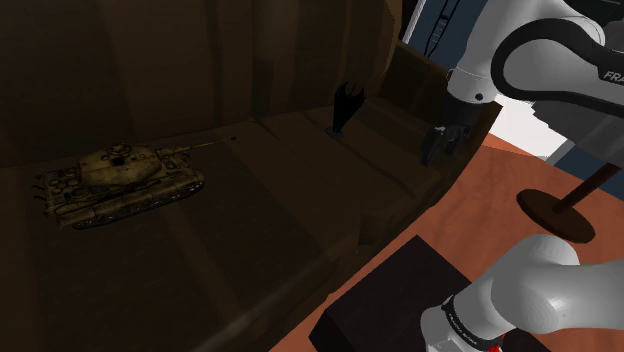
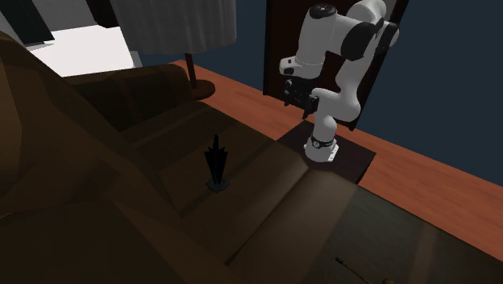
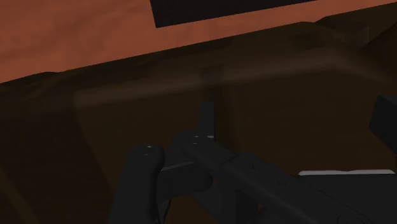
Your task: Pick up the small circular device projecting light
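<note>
1. On the seat of the brown sofa [image 1: 300, 210], close to its back cushions, I see the task's thing. It is a small black device [image 1: 343, 108] standing upright on a round base, widening upward to a pronged top. No beam of light from it shows on my screens.
2. Well apart from it on the same seat, toward the shoulder view's left, lies a camouflaged toy tank [image 1: 118, 180]. I leave that alone.
3. My gripper [image 1: 441, 146] hangs by the end of the sofa nearest the stand [image 1: 385, 300], raised above the cushions and well apart from the device. I cannot tell from any camera whether the hand is apart or together.
4. I judge the step in hand to be the approach, since the device stands untouched and is not held.
5. The next move calls for carrying the hand across the seat toward the sofa's back until it sits over the device. The hand should be spread by then, descend straight, and close on the narrow upright part just above the base. The cushion may give and let the device tip, so I would go down slowly.
</note>
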Motion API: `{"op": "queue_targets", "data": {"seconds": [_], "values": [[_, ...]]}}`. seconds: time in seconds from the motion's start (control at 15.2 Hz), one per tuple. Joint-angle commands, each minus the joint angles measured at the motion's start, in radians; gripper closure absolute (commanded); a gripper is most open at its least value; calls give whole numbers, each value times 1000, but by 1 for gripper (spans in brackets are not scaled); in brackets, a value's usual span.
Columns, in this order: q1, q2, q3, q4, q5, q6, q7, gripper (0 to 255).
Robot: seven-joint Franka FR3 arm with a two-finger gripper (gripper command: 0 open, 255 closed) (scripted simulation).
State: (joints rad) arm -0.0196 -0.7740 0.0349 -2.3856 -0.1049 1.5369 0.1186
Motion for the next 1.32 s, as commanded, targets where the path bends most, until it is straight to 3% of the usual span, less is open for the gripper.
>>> {"op": "queue_targets", "data": {"seconds": [0.0, 0.59, 1.25], "values": [[0, 0, 0, 0, 0, 0, 0, 0], [26, 318, -106, 275, -22, 98, -231, 0], [47, 695, -175, 710, 51, 84, -490, 0]]}}
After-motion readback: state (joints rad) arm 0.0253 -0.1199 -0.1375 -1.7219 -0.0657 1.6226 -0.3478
